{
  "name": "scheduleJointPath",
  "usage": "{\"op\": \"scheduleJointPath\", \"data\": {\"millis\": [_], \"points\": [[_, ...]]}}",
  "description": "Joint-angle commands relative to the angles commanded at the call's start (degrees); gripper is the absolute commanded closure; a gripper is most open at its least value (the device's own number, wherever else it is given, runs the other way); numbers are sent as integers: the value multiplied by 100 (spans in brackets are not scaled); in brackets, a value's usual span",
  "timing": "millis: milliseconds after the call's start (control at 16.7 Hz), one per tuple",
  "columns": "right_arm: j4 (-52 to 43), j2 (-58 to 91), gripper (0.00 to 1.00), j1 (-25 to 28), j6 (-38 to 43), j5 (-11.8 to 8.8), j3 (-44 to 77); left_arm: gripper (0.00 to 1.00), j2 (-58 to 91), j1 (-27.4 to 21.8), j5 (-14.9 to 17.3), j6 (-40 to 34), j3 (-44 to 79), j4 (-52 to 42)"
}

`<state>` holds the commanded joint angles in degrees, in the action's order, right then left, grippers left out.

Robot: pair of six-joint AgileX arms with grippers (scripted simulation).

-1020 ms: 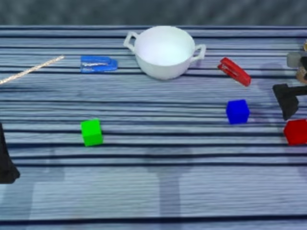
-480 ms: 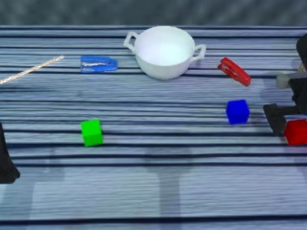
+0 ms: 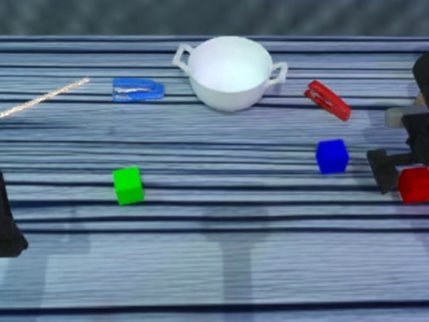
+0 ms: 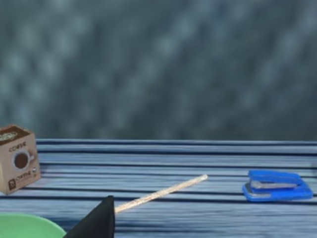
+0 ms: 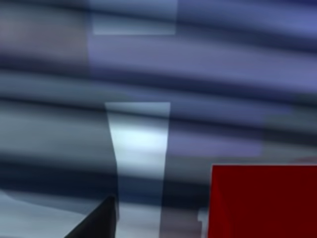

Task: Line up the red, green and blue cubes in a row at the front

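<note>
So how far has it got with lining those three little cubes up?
Barely started. Nothing is lined up yet: the green cube sits alone toward the left, the blue cube to the right, and the red cube at the right edge. In hand: the right gripper is down at the red cube, one finger beside it. The left gripper is parked at the left edge. All three cubes are left to place.

Red cube (image 3: 413, 184): glossy, flat on worktop at far right edge, partly cut off by top view. Blue cube (image 3: 332, 156): flat, right of centre, near red. Green cube (image 3: 128, 185): flat, left-centre, well apart from both.
</note>
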<state>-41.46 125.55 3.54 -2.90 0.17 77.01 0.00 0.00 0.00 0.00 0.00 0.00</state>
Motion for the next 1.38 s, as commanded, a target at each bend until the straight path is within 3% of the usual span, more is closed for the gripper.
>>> {"op": "scheduleJointPath", "data": {"millis": [720, 1380], "points": [[0, 0, 98, 0, 0, 0, 0, 0, 0, 0, 0, 0, 0, 0], [-187, -252, 100, -4, 8, -12, 150, 0, 0, 0, 0, 0, 0, 0]]}}
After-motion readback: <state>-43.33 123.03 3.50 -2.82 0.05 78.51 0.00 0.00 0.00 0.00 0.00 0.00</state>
